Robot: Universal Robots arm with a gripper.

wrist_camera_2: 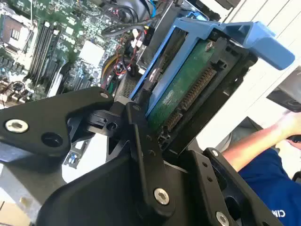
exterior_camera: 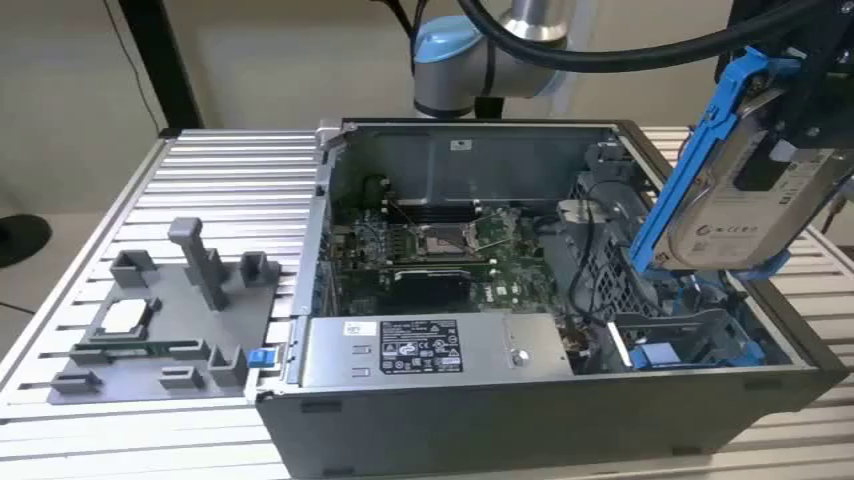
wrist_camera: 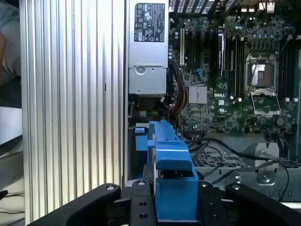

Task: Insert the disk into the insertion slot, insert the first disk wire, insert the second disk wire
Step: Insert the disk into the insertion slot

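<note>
Clearly, the disk (exterior_camera: pixel 747 215), a flat rectangular silver-grey hard drive with a white printed label, clipped in a bright blue plastic frame, is clamped from both sides by the black gripper (exterior_camera: pixel 801 95). In the exterior view it is held lifted and tilted off upright, over the exterior view's right end of an open dark grey computer case (exterior_camera: pixel 534 430). Below it, apart from it, the insertion slot (exterior_camera: pixel 674 350) is seen: a narrow bay with blue rails in a perforated dark grey metal cage. In the second wrist view the disk's (wrist_camera_2: pixel 188 89) green circuit-board underside and connector row are shown. In the first wrist view its blue frame edge (wrist_camera: pixel 171 174) is seen between the gripper (wrist_camera: pixel 175 200) fingers. A green motherboard (exterior_camera: pixel 441 260) and a grey labelled power-supply box (exterior_camera: pixel 521 345) are seen inside the case. The case is set on a ribbed aluminium table (exterior_camera: pixel 214 180), beside a grey jig (exterior_camera: pixel 147 335). A person's forearm (wrist_camera_2: pixel 254 141) with a blue sleeve is caught in the second wrist view.
</note>
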